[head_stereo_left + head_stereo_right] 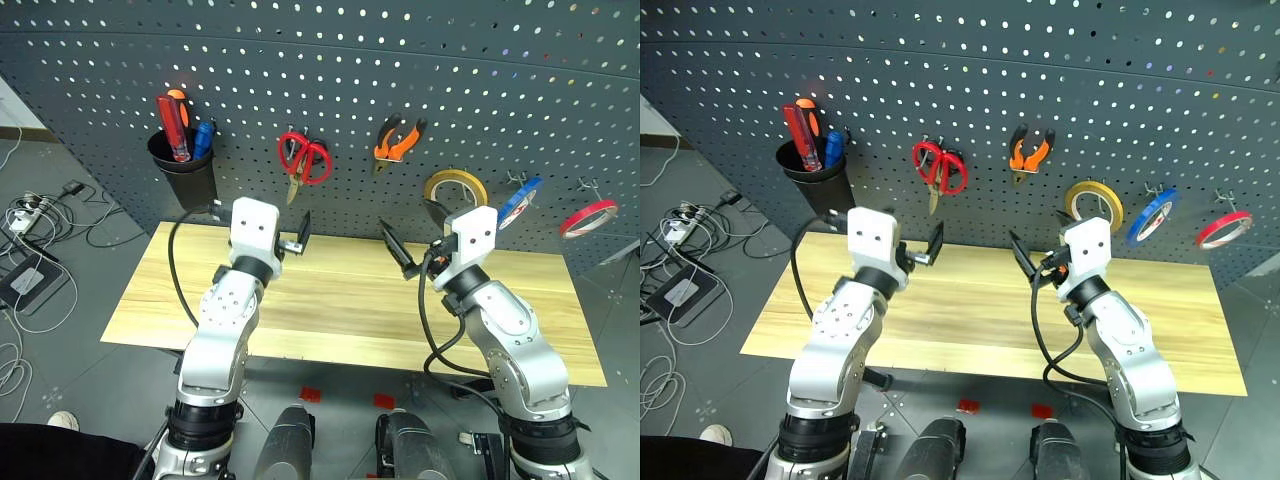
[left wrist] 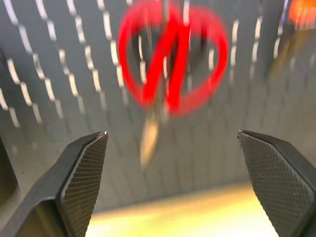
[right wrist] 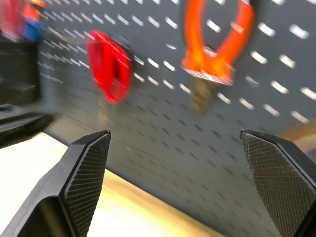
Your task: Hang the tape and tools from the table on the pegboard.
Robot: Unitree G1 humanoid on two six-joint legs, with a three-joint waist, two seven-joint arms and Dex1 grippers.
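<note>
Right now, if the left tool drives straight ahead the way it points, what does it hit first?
Most likely the red-handled scissors hanging on the pegboard: they sit centred between the open left tool fingers. Nothing shows in between, though depth is unclear.

The table [image 1: 340, 300] lies bare; scissors [image 1: 303, 160], pliers [image 1: 397, 140] and tape [image 1: 455, 187] crowd the pegboard [image 1: 400, 70].
</note>
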